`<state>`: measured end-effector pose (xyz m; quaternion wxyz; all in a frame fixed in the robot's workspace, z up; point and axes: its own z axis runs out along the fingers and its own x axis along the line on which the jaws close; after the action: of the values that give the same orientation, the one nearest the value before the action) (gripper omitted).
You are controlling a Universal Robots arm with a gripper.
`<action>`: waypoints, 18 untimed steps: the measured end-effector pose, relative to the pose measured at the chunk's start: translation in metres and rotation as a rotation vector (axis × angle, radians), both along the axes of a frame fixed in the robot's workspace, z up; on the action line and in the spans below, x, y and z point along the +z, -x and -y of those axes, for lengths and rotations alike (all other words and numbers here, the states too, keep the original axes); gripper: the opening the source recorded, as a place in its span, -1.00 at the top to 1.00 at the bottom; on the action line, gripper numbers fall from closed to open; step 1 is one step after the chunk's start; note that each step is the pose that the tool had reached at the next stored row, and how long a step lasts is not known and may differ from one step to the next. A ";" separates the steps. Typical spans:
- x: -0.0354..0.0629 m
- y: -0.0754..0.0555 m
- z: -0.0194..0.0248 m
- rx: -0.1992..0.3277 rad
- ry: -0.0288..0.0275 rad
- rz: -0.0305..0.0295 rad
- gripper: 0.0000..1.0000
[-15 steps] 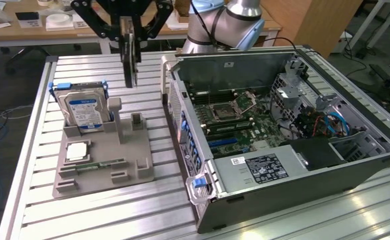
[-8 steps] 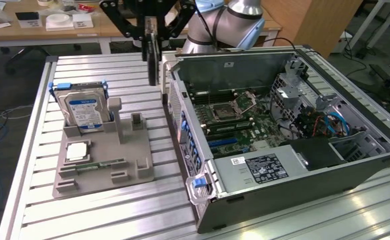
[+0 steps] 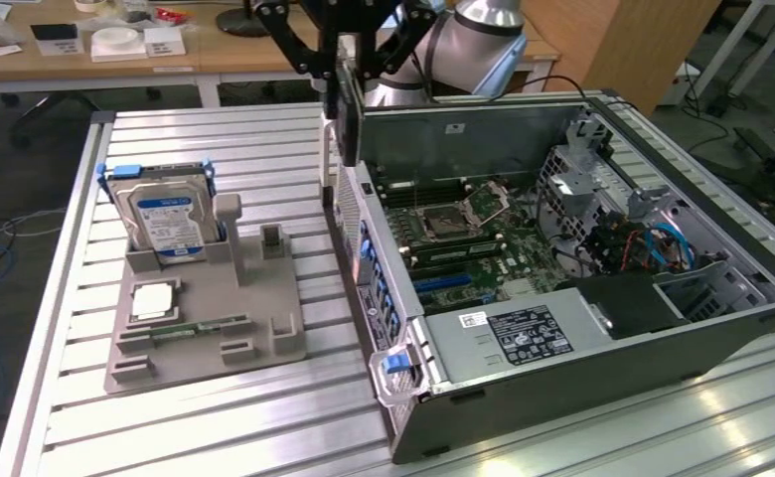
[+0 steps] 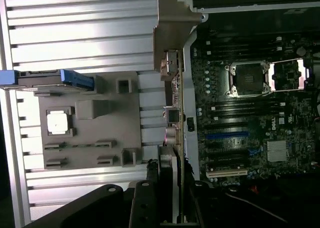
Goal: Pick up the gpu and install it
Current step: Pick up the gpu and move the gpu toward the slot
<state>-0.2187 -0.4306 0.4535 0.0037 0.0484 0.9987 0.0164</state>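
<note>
black pincer (image 4: 170, 194) arms sit closest to the wrist camera, pinching the gpu (image 4: 172, 103) by one end. the card runs away from them edge-on, with its silver bracket at the far end. gripping the broad faces likely keeps the card stiff and leaves its connector edge free.

from the exterior view, the pincer (image 3: 351, 70) hangs the gpu (image 3: 348, 124) upright in the air. it is above the wall of the computer case (image 3: 600, 397) on the exterior view's left, clear of everything below.

the case lies on its side with the panel off, so the motherboard (image 3: 481, 229) faces up and its blue slot (image 3: 447, 281) can be reached from above.

on the bench (image 3: 202, 139), just beside the case, a grey fixture (image 3: 216, 343) holds the hard drive (image 3: 165, 214) upright. a memory stick (image 3: 196, 326) stands on its long edge on it, and two posts near the drive carry nothing. the card is lifted but not yet seated.
</note>
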 end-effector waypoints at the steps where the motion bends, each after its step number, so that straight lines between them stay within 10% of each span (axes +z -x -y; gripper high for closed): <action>1: 0.0000 -0.003 0.0000 0.001 -0.0023 0.0000 0.44; 4: -0.0003 -0.006 0.0000 0.016 -0.0146 0.0001 0.44; 18: -0.0023 -0.046 0.0000 0.094 -0.0149 -0.0007 0.44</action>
<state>-0.1723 -0.4306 0.4512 0.0023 0.0012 0.9997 0.0240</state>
